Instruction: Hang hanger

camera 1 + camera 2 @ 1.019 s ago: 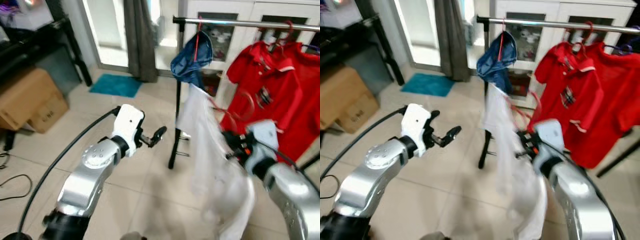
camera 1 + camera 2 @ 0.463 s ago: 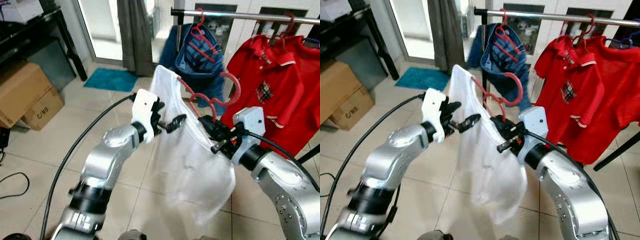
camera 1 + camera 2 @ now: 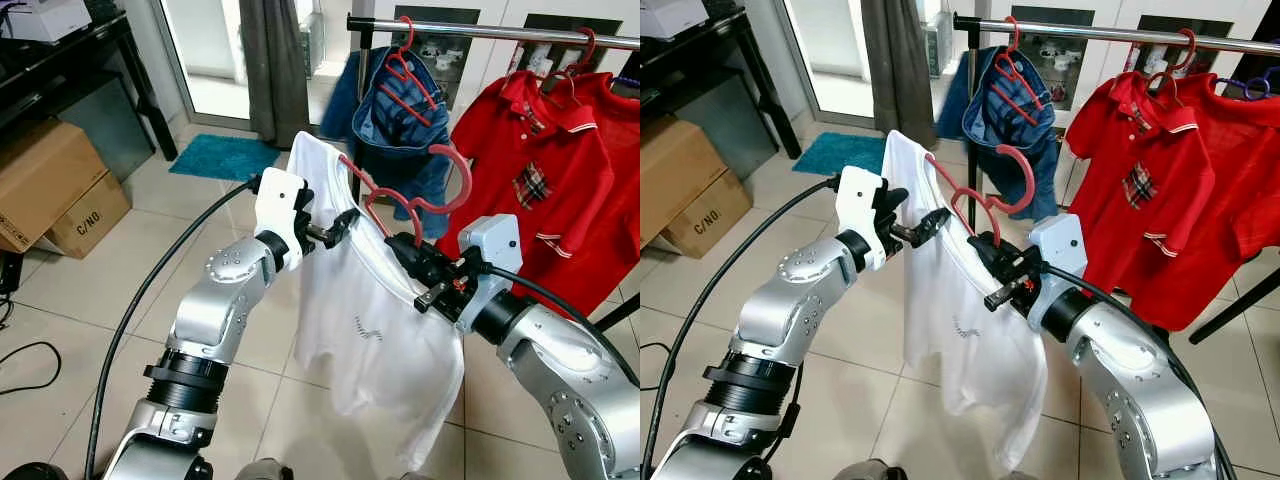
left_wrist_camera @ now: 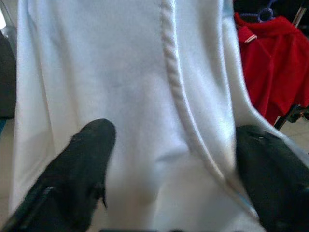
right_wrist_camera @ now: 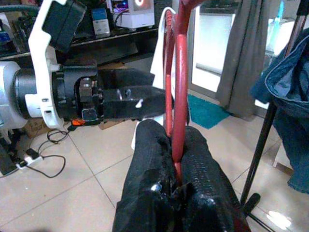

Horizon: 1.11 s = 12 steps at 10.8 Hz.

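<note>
Hook of the red hanger (image 3: pixel 455 175) is pointing up toward the rail (image 3: pixel 500 32); right gripper (image 3: pixel 408 252) is pinching its base, left gripper (image 3: pixel 335 226) is sitting spread against the white shirt (image 3: pixel 375 330).

The smaller cardboard box (image 3: pixel 88 214) on the floor at the left carries black print reading "C/NO". A small dark mark on the white shirt (image 3: pixel 366 333) is too small to read.

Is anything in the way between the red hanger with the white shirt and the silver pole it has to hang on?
Nothing visible blocks it. The right gripper pinches the red hanger with the white shirt below the pole. A bare stretch of pole lies between the blue clothes and the red shirt.
</note>
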### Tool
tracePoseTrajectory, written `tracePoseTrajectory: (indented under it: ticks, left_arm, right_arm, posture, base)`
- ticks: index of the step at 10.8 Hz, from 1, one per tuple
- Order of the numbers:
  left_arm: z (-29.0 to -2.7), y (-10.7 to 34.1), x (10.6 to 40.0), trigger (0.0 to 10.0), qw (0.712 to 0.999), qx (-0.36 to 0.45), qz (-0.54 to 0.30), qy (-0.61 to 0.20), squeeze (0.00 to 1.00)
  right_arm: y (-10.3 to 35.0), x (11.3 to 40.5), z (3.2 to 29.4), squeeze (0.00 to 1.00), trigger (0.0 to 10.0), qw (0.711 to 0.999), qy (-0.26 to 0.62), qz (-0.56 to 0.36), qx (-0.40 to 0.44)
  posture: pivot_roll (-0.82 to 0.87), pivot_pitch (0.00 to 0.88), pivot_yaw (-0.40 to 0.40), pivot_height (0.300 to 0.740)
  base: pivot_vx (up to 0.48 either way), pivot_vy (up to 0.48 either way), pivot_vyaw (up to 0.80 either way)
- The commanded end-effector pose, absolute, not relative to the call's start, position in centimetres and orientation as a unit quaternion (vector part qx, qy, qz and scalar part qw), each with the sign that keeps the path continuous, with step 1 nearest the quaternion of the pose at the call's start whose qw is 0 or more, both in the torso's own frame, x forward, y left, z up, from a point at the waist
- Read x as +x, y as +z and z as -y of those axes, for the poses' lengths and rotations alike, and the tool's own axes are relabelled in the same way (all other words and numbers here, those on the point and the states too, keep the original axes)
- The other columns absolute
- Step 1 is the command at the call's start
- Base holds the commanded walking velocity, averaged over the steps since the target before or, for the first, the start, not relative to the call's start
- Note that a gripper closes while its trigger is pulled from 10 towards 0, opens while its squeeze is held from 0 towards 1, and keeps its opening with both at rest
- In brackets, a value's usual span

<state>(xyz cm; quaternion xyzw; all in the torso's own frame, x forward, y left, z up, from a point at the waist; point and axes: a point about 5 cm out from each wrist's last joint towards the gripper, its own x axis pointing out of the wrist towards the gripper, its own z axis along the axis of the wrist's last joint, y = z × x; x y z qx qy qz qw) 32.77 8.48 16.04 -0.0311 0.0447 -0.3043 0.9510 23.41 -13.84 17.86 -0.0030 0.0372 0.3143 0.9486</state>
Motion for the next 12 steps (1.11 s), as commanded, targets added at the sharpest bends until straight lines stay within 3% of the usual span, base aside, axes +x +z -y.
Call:
tracePoseTrajectory:
  ticks: [1,12]
  left_arm:
    - [-8.51,16.66,33.03,0.0,0.950,-0.039,-0.027,-0.309,0.00]
    - [-8.45,16.71,33.04,0.0,0.946,-0.041,-0.010,-0.321,0.00]
  right_arm:
    - [18.78,23.10,13.20,0.00,0.0,0.943,0.332,-0.017,-0.003]
    - [18.39,23.31,13.47,0.00,0.0,0.949,0.316,-0.023,-0.004]
  posture:
    - [-0.01,0.033,0.053,0.740]
    - [-0.01,0.032,0.062,0.740]
  base:
    - [0.000,0.000,0.00]
    - [0.000,0.000,0.00]
